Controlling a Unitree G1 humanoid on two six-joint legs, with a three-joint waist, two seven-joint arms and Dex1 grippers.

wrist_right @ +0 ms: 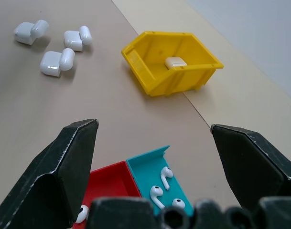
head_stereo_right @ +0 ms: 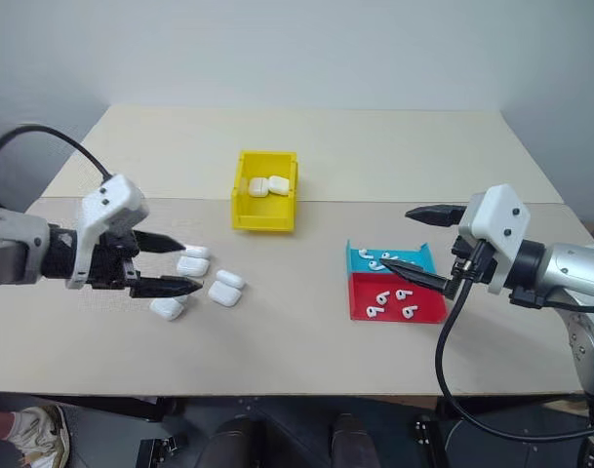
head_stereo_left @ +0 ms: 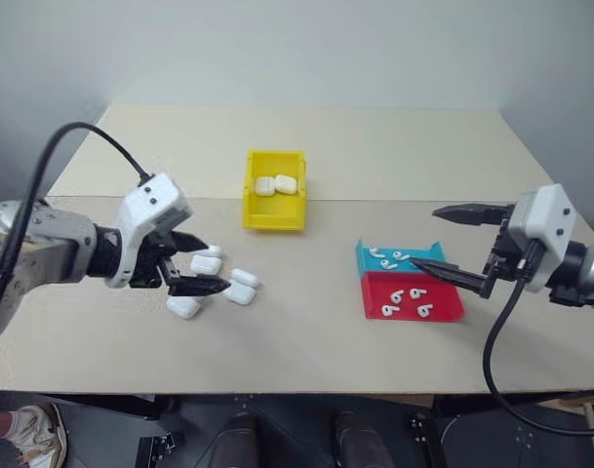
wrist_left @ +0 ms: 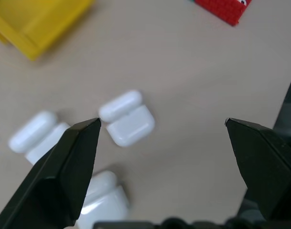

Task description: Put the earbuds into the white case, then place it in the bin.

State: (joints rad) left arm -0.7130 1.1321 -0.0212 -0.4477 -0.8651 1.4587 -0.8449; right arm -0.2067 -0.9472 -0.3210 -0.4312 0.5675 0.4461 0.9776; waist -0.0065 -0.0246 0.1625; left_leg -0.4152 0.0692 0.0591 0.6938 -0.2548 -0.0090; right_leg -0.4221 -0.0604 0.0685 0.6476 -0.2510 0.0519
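Observation:
Three white cases lie lids open on the table's left side, one (head_stereo_left: 242,287) nearest the middle, also seen in the left wrist view (wrist_left: 128,119). My left gripper (head_stereo_left: 217,264) hovers just above them, open and empty. Several earbuds lie in the teal tray (head_stereo_left: 389,258) and in the red tray (head_stereo_left: 406,300) on the right. My right gripper (head_stereo_left: 424,237) hangs open and empty above those trays. The yellow bin (head_stereo_left: 274,219) stands at the table's middle with two shut white cases (head_stereo_left: 275,184) inside.
The teal tray (head_stereo_left: 362,255) and the red tray (head_stereo_left: 443,314) sit side by side, touching. Bare tabletop lies between the open cases and the trays. A black cable loops from each wrist.

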